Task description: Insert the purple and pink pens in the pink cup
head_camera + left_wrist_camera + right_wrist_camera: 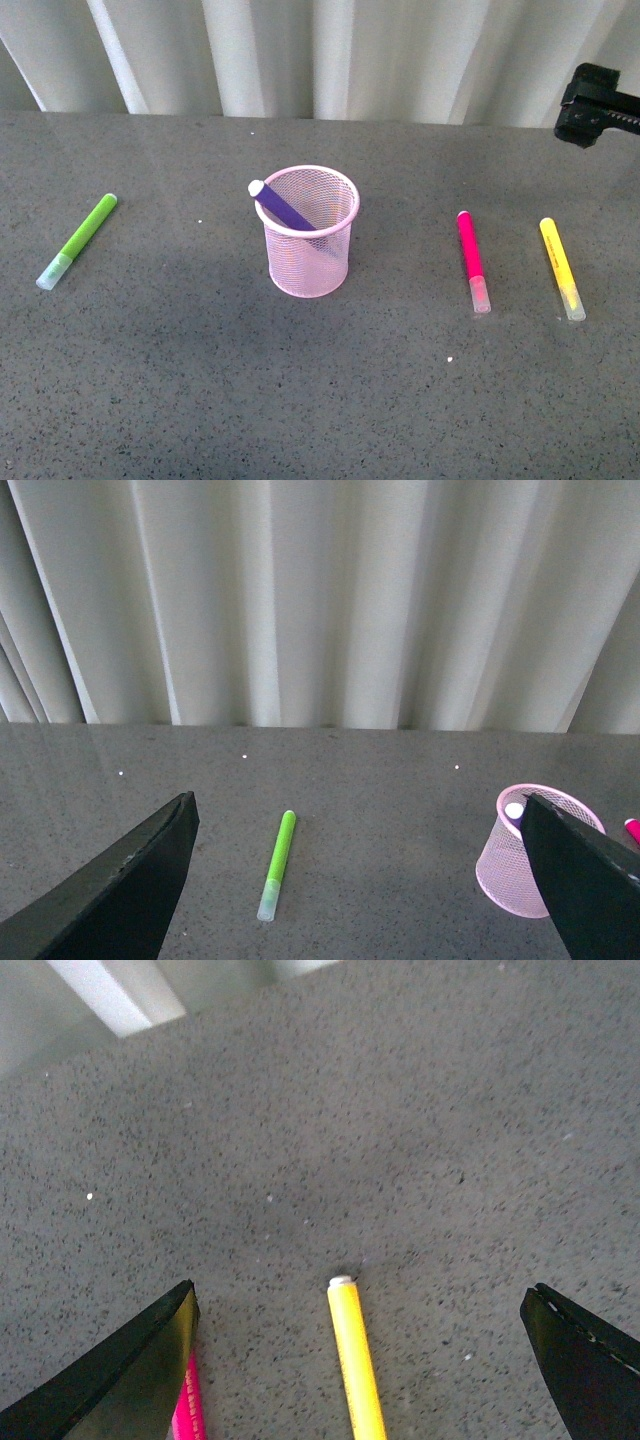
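The pink cup (305, 270) stood upright near the middle of the grey table (200, 390). The purple pen (283, 208) was inside it, leaning so that its white-tipped upper end stuck out over the rim on the left. Through the mesh I could not tell whether its lower end reached the base.

The pink pen (471, 258) lay flat on the table, well to the right of the cup and apart from it, with its clear cap toward the camera. Just right of it, and roughly parallel, lay the yellow marker (561, 265), also cap-near. The two did not touch. The green marker (80, 238) lay at a slant far to the left, alone, cap at its nearer end. A pale curtain (300, 50) hung behind the table.

The left gripper (357, 801) was spread wide and held nothing. Its camera looked across the table, with the green marker between the fingers and the cup beside one of them.

The right gripper (358, 1296) was likewise spread wide and empty, hanging above the table. In its wrist view the yellow marker's capless end lay between the fingers, and the pink pen showed just beside one finger. A black part at the front view's upper right edge was probably that arm.
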{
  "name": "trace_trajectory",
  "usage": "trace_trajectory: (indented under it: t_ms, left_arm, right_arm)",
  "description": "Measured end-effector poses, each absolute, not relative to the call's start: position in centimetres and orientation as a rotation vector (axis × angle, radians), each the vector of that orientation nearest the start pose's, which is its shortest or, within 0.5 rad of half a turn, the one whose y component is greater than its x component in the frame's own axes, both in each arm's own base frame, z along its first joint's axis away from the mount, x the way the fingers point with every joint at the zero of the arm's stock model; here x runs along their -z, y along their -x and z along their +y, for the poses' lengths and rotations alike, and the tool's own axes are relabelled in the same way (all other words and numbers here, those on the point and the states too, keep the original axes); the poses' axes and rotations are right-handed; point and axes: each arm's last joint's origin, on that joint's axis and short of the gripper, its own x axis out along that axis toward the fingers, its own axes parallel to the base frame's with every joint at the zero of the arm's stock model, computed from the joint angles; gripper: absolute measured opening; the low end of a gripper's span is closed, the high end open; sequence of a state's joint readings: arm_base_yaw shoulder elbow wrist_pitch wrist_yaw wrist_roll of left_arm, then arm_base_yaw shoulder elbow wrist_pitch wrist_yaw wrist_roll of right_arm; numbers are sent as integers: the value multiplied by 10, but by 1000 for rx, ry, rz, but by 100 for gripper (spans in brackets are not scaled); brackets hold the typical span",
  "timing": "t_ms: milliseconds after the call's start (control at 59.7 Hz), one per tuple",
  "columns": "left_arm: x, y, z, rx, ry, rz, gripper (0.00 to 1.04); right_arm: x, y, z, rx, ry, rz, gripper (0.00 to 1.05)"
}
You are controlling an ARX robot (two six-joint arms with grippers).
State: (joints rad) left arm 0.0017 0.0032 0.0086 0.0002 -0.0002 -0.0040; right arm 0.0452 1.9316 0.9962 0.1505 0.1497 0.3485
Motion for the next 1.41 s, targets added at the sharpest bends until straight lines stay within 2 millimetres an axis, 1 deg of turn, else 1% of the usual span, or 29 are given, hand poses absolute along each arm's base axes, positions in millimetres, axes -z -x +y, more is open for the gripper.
trace_trajectory:
  t_ms: [67, 168, 251, 419, 536, 687, 972, 1223, 1291, 1408]
  left_arm:
    - [-166, -97, 0, -2, 4, -6, 98]
    - [-166, -97, 0, -2, 4, -6, 98]
    - [-166, -97, 0, -2, 4, -6, 98]
    - [-166, -97, 0, -2, 4, -6, 98]
    - [-166, -97, 0, -2, 4, -6, 98]
    - [-166, -97, 0, -2, 4, -6, 98]
    - [-166, -97, 0, -2, 4, -6, 98]
    - [-166, -97, 0, -2, 4, -6, 98]
    - [-166, -97, 0, -2, 4, -6, 98]
    - [-166, -97, 0, -2, 4, -6, 98]
  right_arm:
    - [-116, -379, 18, 249, -261, 794, 98]
    - [-102, -382, 30, 254, -259, 862, 98]
    - [-90, -381, 46, 187, -254, 919, 98]
    - [-83, -380, 71, 85, -226, 961, 98]
    - [-79, -382, 82, 52, -204, 975, 98]
    - [-71, -385, 84, 44, -197, 1014, 98]
    - [-61, -378, 79, 47, -207, 1019, 98]
    - [-52, -378, 78, 44, -213, 1028, 98]
    - [-50, -379, 78, 43, -213, 1030, 98]
    - [-43, -388, 82, 42, -209, 1039, 98]
